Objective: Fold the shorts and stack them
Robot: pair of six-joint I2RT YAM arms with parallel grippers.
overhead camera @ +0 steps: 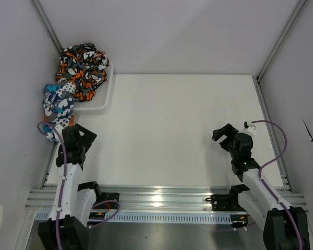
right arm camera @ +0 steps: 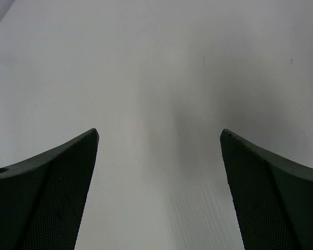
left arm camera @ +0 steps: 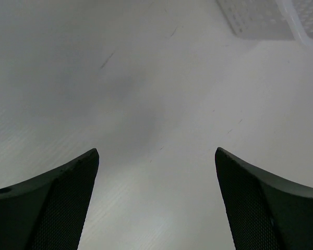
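Both shorts lie crumpled at upper left: the camouflage pair (overhead camera: 83, 69) in the basket (overhead camera: 109, 86), the skull-print pair (overhead camera: 58, 104) at its near-left edge. The cloth looks light and limp, best pinched at a waistband. The left end effector (left arm camera: 156, 152) and the right end effector (right arm camera: 159, 131) gape wide, holding nothing.

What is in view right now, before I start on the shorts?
camo shorts: one pair, orange, black, white and grey, heaped in the basket.
patchwork shorts: one pair, teal, orange and white, spilling over the basket's near edge, just beyond the left arm.
basket: one, white mesh, far left corner of the table.
table: one, white, under everything.
left gripper: one, black, open and holding nothing, over the table near the basket.
right gripper: one, black, open and holding nothing, over the table's right side.
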